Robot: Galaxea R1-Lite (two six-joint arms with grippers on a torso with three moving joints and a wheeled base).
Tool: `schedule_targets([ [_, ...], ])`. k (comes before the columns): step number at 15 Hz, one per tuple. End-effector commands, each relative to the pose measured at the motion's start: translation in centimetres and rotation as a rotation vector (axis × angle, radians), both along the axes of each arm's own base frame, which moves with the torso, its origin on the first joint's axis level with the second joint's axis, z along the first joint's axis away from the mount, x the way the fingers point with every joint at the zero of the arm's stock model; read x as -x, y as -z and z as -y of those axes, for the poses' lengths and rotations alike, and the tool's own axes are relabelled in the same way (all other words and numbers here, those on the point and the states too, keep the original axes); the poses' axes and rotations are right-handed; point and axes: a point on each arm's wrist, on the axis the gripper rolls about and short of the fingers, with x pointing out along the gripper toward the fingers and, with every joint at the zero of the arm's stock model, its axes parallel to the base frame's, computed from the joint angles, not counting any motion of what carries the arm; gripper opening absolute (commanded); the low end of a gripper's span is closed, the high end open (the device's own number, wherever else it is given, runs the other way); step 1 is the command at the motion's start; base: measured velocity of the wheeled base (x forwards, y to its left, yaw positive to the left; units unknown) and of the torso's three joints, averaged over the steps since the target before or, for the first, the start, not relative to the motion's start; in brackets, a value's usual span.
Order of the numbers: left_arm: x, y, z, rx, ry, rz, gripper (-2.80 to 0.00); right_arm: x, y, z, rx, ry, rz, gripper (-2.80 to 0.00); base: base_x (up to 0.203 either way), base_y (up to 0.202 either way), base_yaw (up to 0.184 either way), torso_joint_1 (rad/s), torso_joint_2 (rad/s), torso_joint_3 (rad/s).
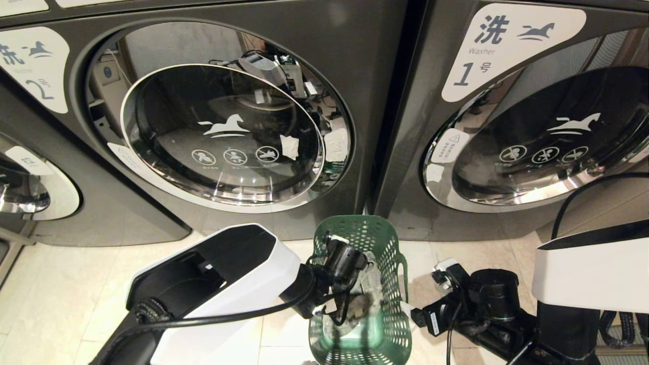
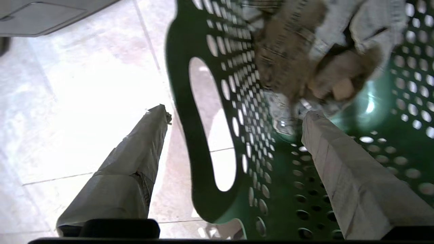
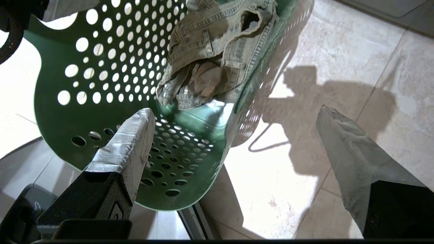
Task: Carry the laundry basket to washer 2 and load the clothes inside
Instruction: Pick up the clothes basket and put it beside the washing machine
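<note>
- Your left gripper [image 2: 234,122] is over the laundry basket [image 1: 390,324]. Its jaws stand apart and straddle one perforated wall at the oval handle slot: one finger [image 2: 342,169] is inside the basket, the other is outside over the floor tiles [image 2: 84,101]. The jaws clamp on nothing.
- The clothes [image 2: 305,57] lie just beyond the tip of the inner left finger, on the basket bottom. Whether the tip touches the fabric cannot be told.
- Your right gripper [image 3: 234,115] is at the opposite side of the basket. Its jaws also stand apart across the wall: one finger [image 3: 129,142] is at the perforated wall on the inside, the other is well clear over the tiles. It grips nothing.
- Seen from the right gripper, the clothes [image 3: 210,57] are ahead of the inner finger, bunched against the far wall.
- The basket stands upright on the floor between both grippers, in front of the gap between two machines.
- Washer 2 [image 1: 223,132] is beyond the left gripper, its round door shut. The washer labelled 1 [image 1: 537,137] is beyond the right gripper, door also shut.
</note>
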Motion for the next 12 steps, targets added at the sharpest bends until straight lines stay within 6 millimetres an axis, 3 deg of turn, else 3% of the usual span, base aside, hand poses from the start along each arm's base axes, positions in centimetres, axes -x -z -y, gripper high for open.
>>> schedule_targets([
  [1,-0.5,0.0,-0.7,-0.024,-0.052,0.023,0.0,0.2,0.4,0.1,-0.004,-0.002,0.014,0.0,0.0,0.0,0.0,0.0,0.0,0.0],
  [3,-0.8,-0.2,-1.0,-0.031,-0.095,0.049,0.0,0.6,1.4,0.2,0.01,-0.003,-0.014,0.0,0.0,0.0,0.0,0.0,0.0,0.0],
  [6,-0.7,-1.9,-1.5,0.024,-0.127,0.067,0.0,1.1,0.9,0.4,0.011,-0.003,-0.017,0.0,0.0,0.0,0.0,0.0,0.0,0.0],
  [12,0.6,-9.5,-2.7,0.128,-0.129,0.162,0.0,3.0,-3.5,1.1,-0.036,-0.004,0.08,0.0,0.0,0.0,0.0,0.0,0.0,0.0],
])
